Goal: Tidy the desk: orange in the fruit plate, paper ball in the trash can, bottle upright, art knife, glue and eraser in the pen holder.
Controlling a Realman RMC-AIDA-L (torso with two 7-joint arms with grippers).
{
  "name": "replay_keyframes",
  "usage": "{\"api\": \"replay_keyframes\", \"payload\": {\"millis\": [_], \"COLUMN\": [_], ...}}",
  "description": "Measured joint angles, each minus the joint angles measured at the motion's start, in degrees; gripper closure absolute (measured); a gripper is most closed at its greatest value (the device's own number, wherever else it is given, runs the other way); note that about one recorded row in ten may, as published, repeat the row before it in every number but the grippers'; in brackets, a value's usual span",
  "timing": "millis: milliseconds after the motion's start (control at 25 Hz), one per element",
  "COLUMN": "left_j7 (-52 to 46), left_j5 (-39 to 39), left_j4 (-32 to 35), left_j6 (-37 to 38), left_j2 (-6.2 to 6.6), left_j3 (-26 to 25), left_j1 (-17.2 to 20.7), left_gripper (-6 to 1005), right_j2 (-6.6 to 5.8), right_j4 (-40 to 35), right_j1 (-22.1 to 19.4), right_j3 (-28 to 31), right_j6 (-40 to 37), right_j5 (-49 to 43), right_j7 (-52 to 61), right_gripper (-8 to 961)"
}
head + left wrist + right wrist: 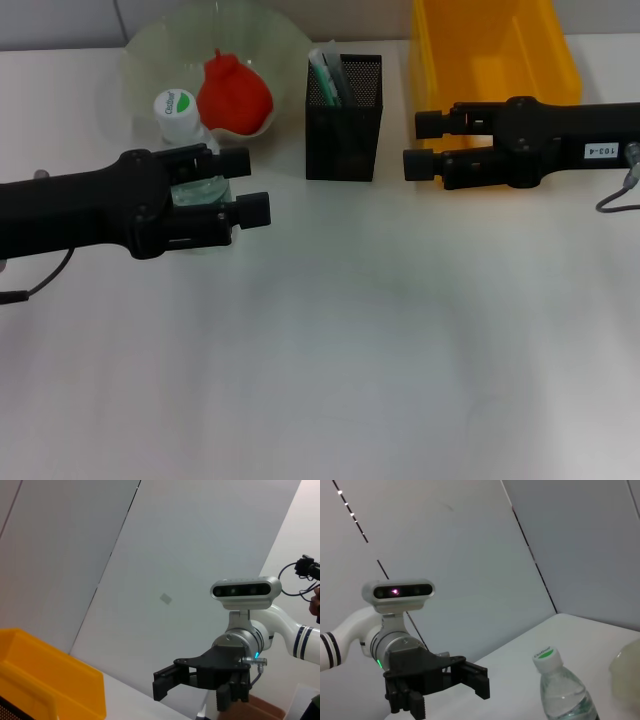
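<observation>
The white desk surface (330, 350) is lying mostly bare in front; at the back the yellow plastic trash bin (495, 45) is sitting on the right, the pale green glass fruit plate (150, 50) on the left, holding the red-orange fruit (235, 95); between them the black mesh pen holder (345, 120) is standing with several items poking out. The clear plastic water bottle with a white cap (178, 112) is standing upright at the plate's edge, just beside the left gripper (250, 185), whose jaws are standing parted in the air in front of it, apparently not clamping it. The right gripper (420, 143) is hovering before the bin, jaws apart, holding nothing. My worry: the left arm, pulling back carelessly, could be clipping the bottle and toppling it against the plate.
</observation>
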Motion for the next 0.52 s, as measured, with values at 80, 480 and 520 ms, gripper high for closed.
{"api": "replay_keyframes", "payload": {"millis": [80, 480, 520], "left_j7": [0.0, 0.1, 0.1], "left_j5": [0.0, 0.0, 0.0], "left_j4": [0.0, -0.1, -0.1], "left_j6": [0.0, -0.2, -0.2], "left_j2": [0.01, -0.05, -0.07], "left_j3": [0.0, -0.1, -0.1], "left_j1": [-0.1, -0.3, -0.2], "left_gripper": [209, 212, 212], "right_j2": [-0.08, -0.29, -0.29], "right_j4": [0.0, 0.7, 0.7], "right_j1": [0.0, 0.1, 0.1], "right_j3": [0.1, 0.0, 0.0], "right_j6": [0.0, 0.0, 0.0], "right_j5": [0.0, -0.1, -0.1], "right_j7": [0.0, 0.0, 0.0], "right_gripper": [127, 127, 127]}}
